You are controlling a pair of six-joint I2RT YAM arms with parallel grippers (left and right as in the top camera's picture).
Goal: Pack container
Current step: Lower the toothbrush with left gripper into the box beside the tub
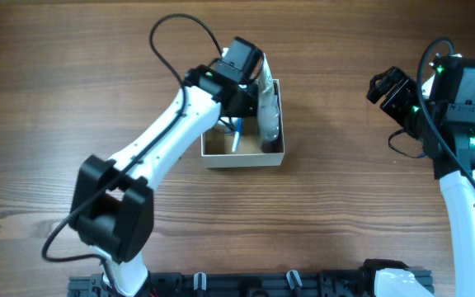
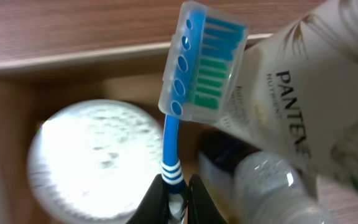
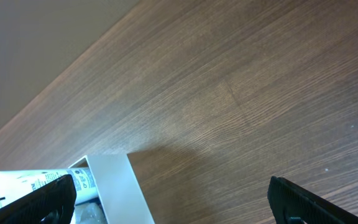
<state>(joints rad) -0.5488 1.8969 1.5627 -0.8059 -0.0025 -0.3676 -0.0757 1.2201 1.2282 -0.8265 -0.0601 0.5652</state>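
The container [image 1: 246, 159] is a square white box with a tan inside, at the table's middle. My left gripper [image 1: 236, 106] reaches into it and is shut on the handle of a blue toothbrush [image 2: 174, 134], whose capped head [image 2: 202, 68] points up in the left wrist view. Beside the brush inside the box lie a round white-lidded jar [image 2: 95, 158], a white Pantene tube [image 2: 291, 112] and a clear bottle [image 2: 272, 186]. The tube [image 1: 268, 103] leans over the box's far rim. My right gripper [image 1: 390, 89] is open and empty, off to the right of the box [image 3: 120, 186].
Bare wooden table surrounds the box on all sides. A black rail [image 1: 246, 285] runs along the table's front edge. The right arm's base stands at the far right.
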